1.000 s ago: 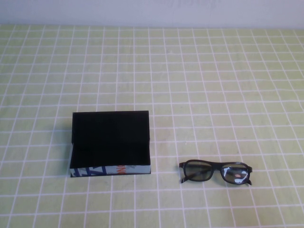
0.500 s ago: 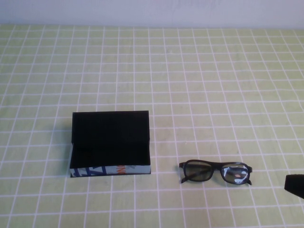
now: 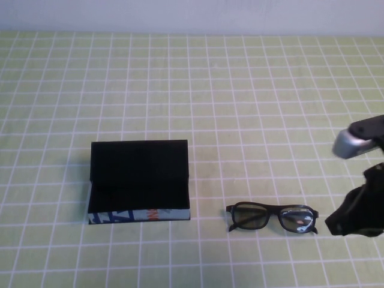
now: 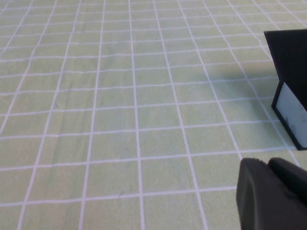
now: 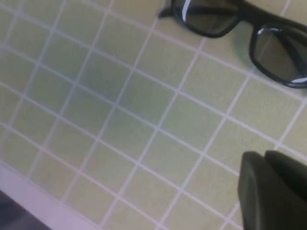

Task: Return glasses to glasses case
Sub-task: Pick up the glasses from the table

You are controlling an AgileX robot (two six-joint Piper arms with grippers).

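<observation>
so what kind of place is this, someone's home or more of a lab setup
Probably a staged robot test table, not a lived-in room. A green checked tablecloth carries only the glasses and an open glasses case. The right gripper is beside the glasses; the left gripper is away from the case.

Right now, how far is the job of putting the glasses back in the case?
Nothing is done: the glasses lie on the table beside the glasses case. In hand: the right tool is beside the glasses. The left tool is away from the case. Grasping and placing remain.
</observation>
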